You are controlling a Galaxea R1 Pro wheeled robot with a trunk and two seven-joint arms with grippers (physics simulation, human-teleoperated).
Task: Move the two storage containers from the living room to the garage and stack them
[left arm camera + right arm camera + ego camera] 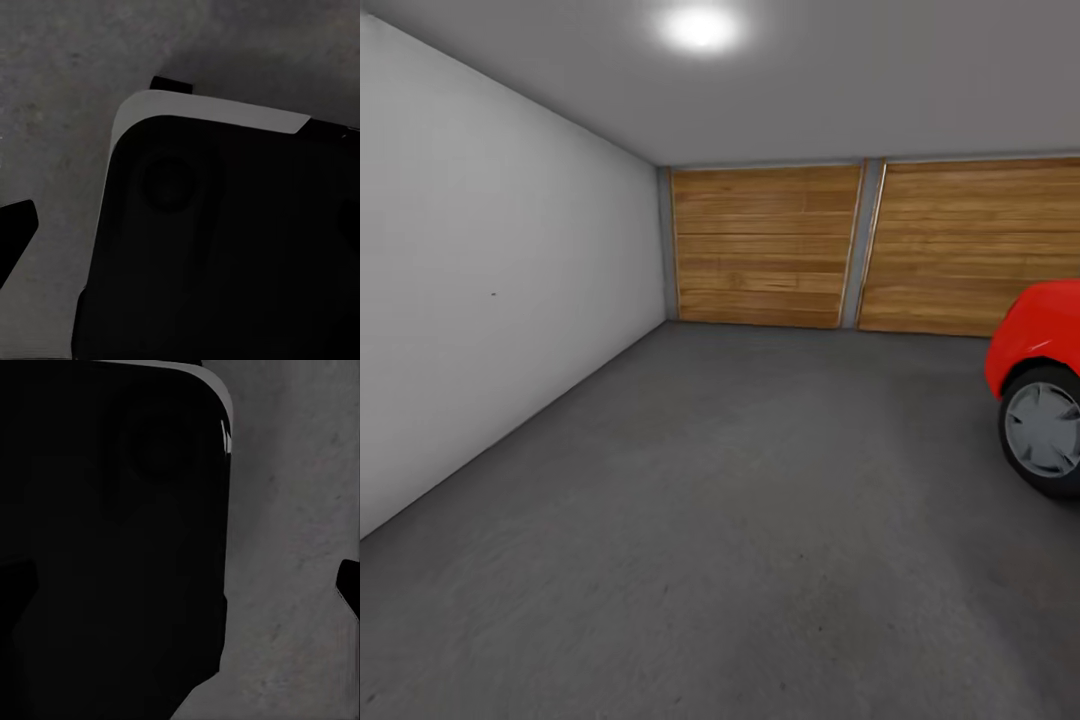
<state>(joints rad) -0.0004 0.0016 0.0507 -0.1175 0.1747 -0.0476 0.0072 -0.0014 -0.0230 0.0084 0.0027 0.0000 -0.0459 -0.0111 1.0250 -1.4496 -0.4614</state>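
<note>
I am in the garage, facing its dark grey concrete floor (740,520). The two storage containers and the living room are out of view. In the left wrist view my left gripper (180,225) hangs over my own dark base (225,255), one black fingertip (15,232) standing out against the floor (60,90). The right wrist view has my right gripper (180,585) above that same dark base (112,547), with a fingertip (349,585) far out over the floor (292,547). Both sets of fingers are spread wide with nothing between them.
A plain white wall (490,290) runs along the left. Two wooden garage doors (765,245) (970,245) close the far end. The front of a red car (1040,340) with its wheel (1045,430) juts in at the right. Open floor stretches ahead.
</note>
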